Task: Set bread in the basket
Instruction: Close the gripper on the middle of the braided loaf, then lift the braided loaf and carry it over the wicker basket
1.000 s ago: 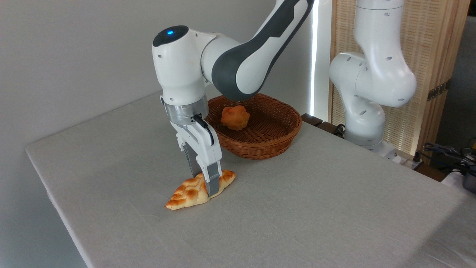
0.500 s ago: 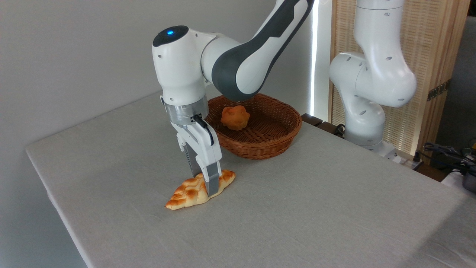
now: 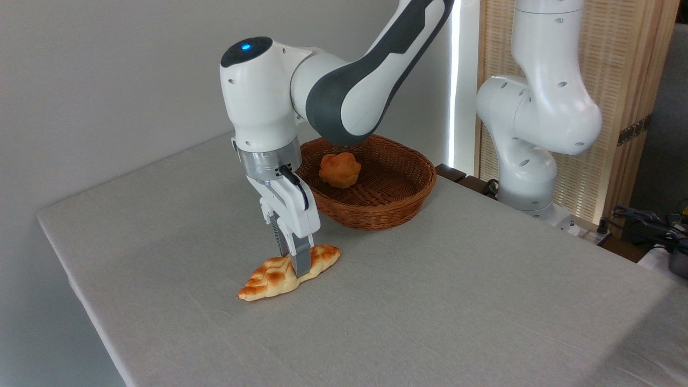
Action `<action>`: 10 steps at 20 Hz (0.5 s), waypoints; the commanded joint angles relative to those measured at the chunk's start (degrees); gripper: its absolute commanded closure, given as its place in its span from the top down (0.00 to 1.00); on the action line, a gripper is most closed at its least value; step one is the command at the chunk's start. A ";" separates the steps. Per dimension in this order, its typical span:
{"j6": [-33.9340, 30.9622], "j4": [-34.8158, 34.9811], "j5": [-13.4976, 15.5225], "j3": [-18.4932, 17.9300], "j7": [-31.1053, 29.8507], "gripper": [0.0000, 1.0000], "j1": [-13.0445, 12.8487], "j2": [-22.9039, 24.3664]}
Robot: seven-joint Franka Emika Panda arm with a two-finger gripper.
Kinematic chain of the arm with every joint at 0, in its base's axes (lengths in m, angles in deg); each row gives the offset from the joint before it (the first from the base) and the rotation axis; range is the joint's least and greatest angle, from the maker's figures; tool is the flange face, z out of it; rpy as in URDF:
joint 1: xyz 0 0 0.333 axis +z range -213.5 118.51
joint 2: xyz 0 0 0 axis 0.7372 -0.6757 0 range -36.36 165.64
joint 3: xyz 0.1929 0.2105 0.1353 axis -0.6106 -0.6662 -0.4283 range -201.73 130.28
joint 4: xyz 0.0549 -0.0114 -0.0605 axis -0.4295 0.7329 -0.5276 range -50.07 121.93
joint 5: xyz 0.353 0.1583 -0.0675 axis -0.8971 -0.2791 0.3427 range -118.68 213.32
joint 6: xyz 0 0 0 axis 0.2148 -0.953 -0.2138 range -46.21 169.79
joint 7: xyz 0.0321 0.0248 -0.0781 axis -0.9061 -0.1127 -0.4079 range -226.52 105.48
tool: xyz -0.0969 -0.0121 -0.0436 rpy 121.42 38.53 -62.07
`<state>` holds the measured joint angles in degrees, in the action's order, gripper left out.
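**Ana:** While the arm hangs over the near part of the table (image 3: 441, 301), look at the gripper (image 3: 297, 267) — half a second ago the fingers stood apart either side of the bread (image 3: 287, 272), and now they've drawn in tight across its middle.

**Ben:** Agreed, the gap has gone narrow. The near finger is pressed flat against the loaf's side, and I'd call it clamped on the bread, just right of centre.

**Ana:** And the loaf has shifted a touch with the squeeze. Its pointed left tip sits slightly higher in the picture than it did a moment back. No lift yet, though: it lies on the cloth.

**Ben:** So the grasp looks made, and that's the change that matters. The carry is what remains.

**Ana:** Where's the target?

**Ben:** The basket (image 3: 414, 207) sits behind and to the right, close to the loaf, with a small round bun (image 3: 339, 169) already in it, toward the back left.

**Ana:** So there's free room on the right of the basket floor. The loaf is long, mind, so I'd expect it to need turning along the oval, or an end may ride up on the rim.
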<state>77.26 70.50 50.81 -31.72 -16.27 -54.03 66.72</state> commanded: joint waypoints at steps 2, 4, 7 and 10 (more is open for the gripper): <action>-1.96 -3.71 5.01 -0.23 0.57 0.35 -0.05 0.46; -4.85 -6.08 8.53 -0.66 0.14 0.35 -0.05 1.51; -9.69 -6.89 12.23 -1.11 0.04 0.36 -0.05 6.24; -17.14 -6.27 12.51 -1.11 0.31 0.36 -0.05 12.13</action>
<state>67.78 63.13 61.58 -32.34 -16.28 -54.00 71.29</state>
